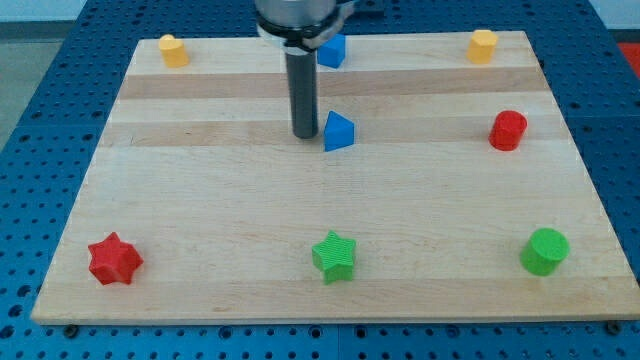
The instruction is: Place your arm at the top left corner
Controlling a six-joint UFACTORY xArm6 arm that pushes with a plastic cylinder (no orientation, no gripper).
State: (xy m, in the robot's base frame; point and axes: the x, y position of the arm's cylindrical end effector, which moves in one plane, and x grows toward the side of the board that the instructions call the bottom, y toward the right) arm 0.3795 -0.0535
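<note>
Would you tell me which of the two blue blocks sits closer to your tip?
The lower blue block, just to the view's right of my tip. The other blue block sits higher, near the board's top edge.

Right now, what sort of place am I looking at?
Probably a robotics lab bench: a wooden board lies on a blue perforated table, small coloured blocks are scattered on it, and my tip rests beside a blue block.

Red star (pixel 114 260); green star (pixel 335 256); board (pixel 200 200) pale wood (striped grain); rod (pixel 302 90) dark.
</note>
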